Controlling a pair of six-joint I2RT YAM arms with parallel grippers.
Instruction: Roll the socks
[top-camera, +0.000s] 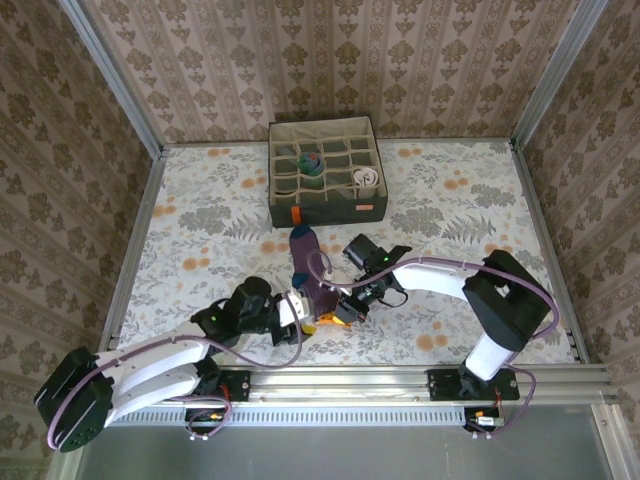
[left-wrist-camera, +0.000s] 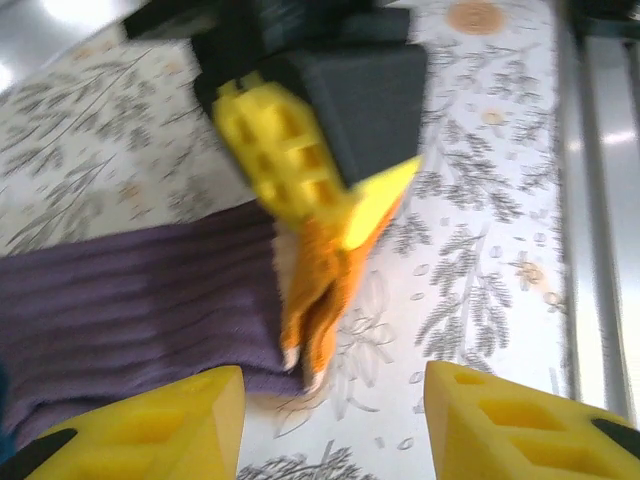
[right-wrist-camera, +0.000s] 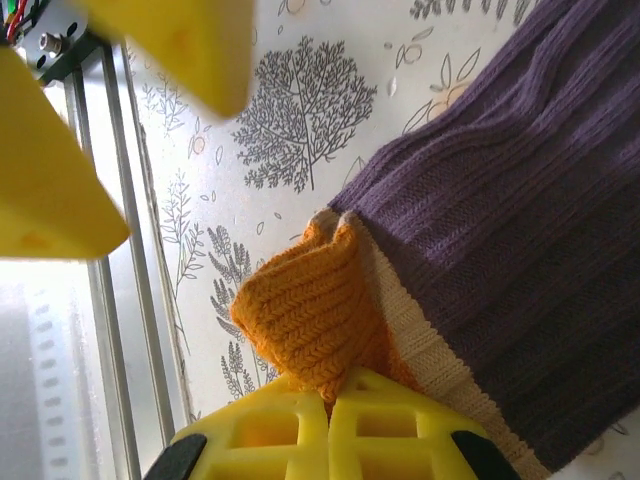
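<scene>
A purple sock with a blue toe lies lengthwise on the floral table, its orange cuff at the near end. My right gripper is shut on that cuff, which bunches up between its pads. In the right wrist view the orange cuff is lifted and folded, with a cream band beside the purple sock. My left gripper stands open just short of the orange cuff, with nothing between its fingers. It faces the purple sock and the right gripper's yellow fingers.
A grey fabric box with many compartments stands at the back centre, with rolled socks in some cells. The metal rail at the table's near edge runs close beside both grippers. Patterned walls enclose the table.
</scene>
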